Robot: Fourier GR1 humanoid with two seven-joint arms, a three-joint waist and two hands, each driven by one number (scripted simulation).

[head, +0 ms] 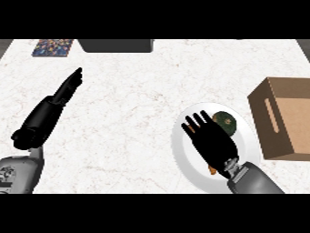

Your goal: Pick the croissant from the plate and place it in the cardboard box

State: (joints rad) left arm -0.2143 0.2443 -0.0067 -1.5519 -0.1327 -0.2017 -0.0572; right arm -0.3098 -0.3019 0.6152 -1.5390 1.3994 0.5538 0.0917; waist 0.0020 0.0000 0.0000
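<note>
Head view, looking steeply down on a white marble counter (137,113). A little right of its middle lies a white plate (184,154). The right hand (211,141) hovers flat over the plate, fingers straight and spread, holding nothing. The croissant (212,171) lies almost wholly under that hand; only orange slivers show beside the wrist and fingers, so its long axis cannot be told. The open cardboard box (298,120) stands just right of the plate. The left hand (67,88) rests with straight fingers close together, toward the left edge
</note>
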